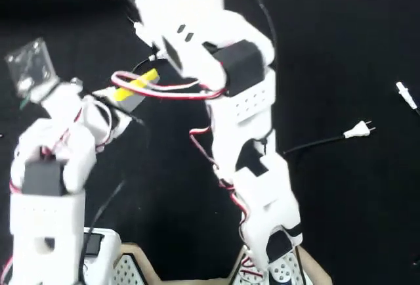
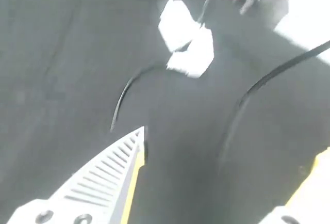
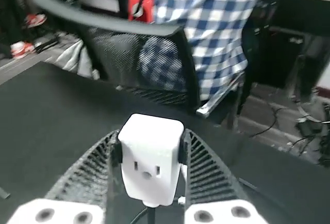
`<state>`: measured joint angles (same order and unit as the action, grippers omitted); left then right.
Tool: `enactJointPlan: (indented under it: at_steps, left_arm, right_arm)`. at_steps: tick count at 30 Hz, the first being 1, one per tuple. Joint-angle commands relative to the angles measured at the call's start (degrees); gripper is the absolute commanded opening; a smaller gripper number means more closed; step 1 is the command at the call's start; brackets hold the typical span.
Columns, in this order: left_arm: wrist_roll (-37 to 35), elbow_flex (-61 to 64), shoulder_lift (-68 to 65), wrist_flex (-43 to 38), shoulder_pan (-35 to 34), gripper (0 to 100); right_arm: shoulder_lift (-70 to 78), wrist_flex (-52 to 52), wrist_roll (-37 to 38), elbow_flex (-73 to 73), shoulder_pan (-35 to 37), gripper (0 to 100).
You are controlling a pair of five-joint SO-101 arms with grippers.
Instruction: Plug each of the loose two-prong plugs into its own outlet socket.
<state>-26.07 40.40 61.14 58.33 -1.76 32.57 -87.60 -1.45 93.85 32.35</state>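
a black table (image 1: 341, 48) carries two white robot arms, seen from above. the right arm (image 1: 243, 101), the larger shape in the high view, stretches from its base at the near edge towards the far edge of the table. the left arm (image 1: 52, 160) stands beside it and bends inward, so its yellow-edged left gripper (image 1: 134, 89) sits just beside the right arm's middle section.

beyond the right gripper (image 3: 150, 140), past the table's far edge, stands a black mesh chair (image 3: 139, 53).

the right gripper is clamped on a white outlet socket (image 3: 149, 164). its two ribbed fingers (image 3: 209, 175) press the socket's sides, and the socket's slotted face is turned back towards the wrist camera.

the left gripper (image 2: 216, 182) has its fingers spread wide apart and grips nothing. ahead of it, on the table, lies a blurred white plug-like piece (image 2: 185, 41) with a black cord (image 2: 126, 92) curling from it back towards the fingers.

a loose white two-prong plug (image 1: 359, 129) lies flat on the table, well apart from both grippers, off to the right of the right arm. its thin black lead (image 1: 315, 144) runs back towards that arm. farther right again lies a smaller white plug (image 1: 407, 94).
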Motion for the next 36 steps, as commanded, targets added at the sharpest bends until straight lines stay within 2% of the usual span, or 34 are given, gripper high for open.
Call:
enactJointPlan:
  at_steps: [1,4,6,12,16,19,24,30,36]
  left_arm:
    - [-3.3,15.3,12.3,-20.1,-0.4,47]
    - [-5.6,26.1,20.6,-30.3,-0.3,47]
    - [-6.5,30.1,25.1,-33.9,-0.3,47]
    - [-6.9,34.3,29.8,-34.9,2.6,47]
    - [-5.5,36.4,29.7,-35.3,1.5,47]
    - [-4.6,38.8,28.8,-40.5,-1.4,47]
    - [-4.6,40.6,20.7,-48.8,-4.6,47]
    - [-4.7,33.5,4.5,-51.4,-8.9,47]
    - [-4.8,25.8,-15.1,-58.8,-11.5,47]
  right_arm:
    - [-0.7,-2.7,-0.8,1.8,2.0,1.1]
    - [-0.7,-4.6,-1.2,1.8,2.5,1.1]
    - [-0.7,-5.7,-3.9,1.8,2.6,1.1]
    - [-0.7,-7.7,-6.4,1.8,2.7,1.1]
    - [-0.8,-11.0,-6.1,1.8,4.9,1.1]
    - [-2.4,-12.5,-6.0,1.8,6.7,1.1]
    - [-6.3,-12.9,-6.0,1.6,7.1,1.1]
    - [-7.5,-13.5,-6.0,1.5,6.1,1.1]
    - [-7.5,-13.5,-6.0,-2.2,6.3,1.1]
